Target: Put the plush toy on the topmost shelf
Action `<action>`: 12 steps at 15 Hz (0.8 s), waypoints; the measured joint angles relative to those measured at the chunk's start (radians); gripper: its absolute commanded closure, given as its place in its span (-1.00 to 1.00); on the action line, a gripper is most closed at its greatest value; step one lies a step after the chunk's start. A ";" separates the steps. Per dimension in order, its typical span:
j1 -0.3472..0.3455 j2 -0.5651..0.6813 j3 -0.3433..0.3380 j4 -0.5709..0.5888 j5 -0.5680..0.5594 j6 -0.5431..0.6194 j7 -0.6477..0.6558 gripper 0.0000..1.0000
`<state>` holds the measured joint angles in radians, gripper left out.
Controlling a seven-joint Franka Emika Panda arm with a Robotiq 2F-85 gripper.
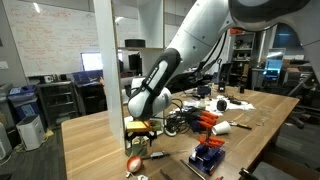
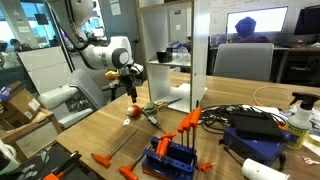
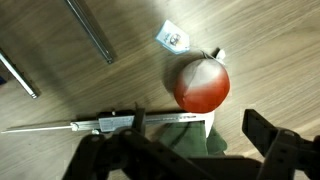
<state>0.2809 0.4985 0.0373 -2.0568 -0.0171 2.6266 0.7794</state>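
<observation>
Wrist view: the plush toy (image 3: pixel 202 84), orange-red with a pale patch, lies on the wooden table (image 3: pixel 60 70), just beside a metal caliper (image 3: pixel 100 123) and near a small white packet (image 3: pixel 172 38). The gripper (image 3: pixel 178 145) hangs above it with its jaws spread wide and nothing between them; the toy sits a little ahead of the jaw gap, not inside it. In both exterior views the toy (image 1: pixel 134 162) (image 2: pixel 133 111) rests on the table at the foot of the tall white shelving unit, with the gripper (image 1: pixel 140 108) (image 2: pixel 128 74) apart from it overhead. The topmost shelf (image 2: pixel 165 8) appears in an exterior view as the highest white board, and nothing can be seen on it.

Progress, as judged: no part of the task is complete. Descent, closing on the toy, lifting to the full height of the unit and release on the top board all remain.
</observation>
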 measured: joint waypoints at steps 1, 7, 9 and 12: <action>0.000 0.028 -0.003 0.031 0.001 -0.006 0.000 -1.00; 0.001 0.164 0.004 0.170 0.022 -0.026 -0.006 -1.00; 0.003 0.199 0.008 0.200 0.035 -0.030 -0.010 -1.00; 0.003 0.247 0.017 0.237 0.053 -0.034 -0.018 -1.00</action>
<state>0.2841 0.7458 0.0547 -1.8194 0.0360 2.5924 0.7610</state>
